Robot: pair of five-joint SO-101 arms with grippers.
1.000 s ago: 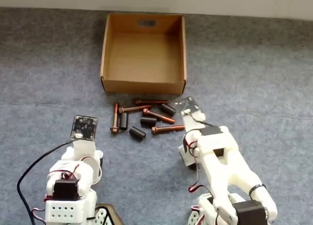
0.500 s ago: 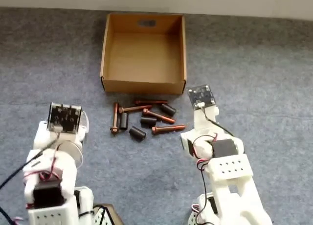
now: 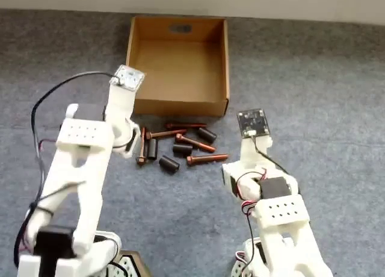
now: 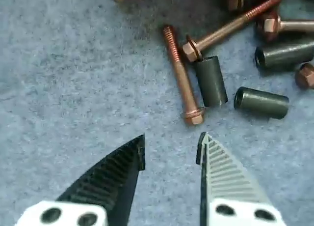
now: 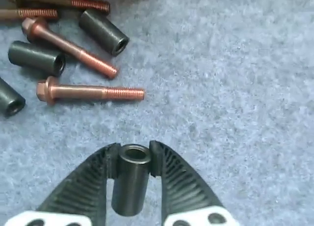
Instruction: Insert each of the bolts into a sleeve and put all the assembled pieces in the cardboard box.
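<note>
Several copper bolts and dark sleeves lie loose on the grey carpet in front of the cardboard box point(image 3: 174, 105). My left gripper point(image 4: 171, 142) is open just short of a bolt point(image 4: 181, 73) that lies beside a sleeve point(image 4: 211, 81); in the high view that bolt point(image 3: 142, 146) is next to the left arm point(image 3: 90, 138). My right gripper point(image 5: 133, 155) is shut on a dark sleeve point(image 5: 130, 179), held upright with its bore facing out. A bolt point(image 5: 91, 92) lies on the carpet just ahead of it. The right arm point(image 3: 264, 186) stands to the right of the pile.
The box point(image 3: 176, 60) is open-topped with nothing inside and stands right behind the pile. Grey carpet stretches bare to both sides. A pale wall edge runs along the back.
The left arm has risen from low at the front and swung forward to the left edge of the pile. The right arm has lifted and pulled back slightly.
</note>
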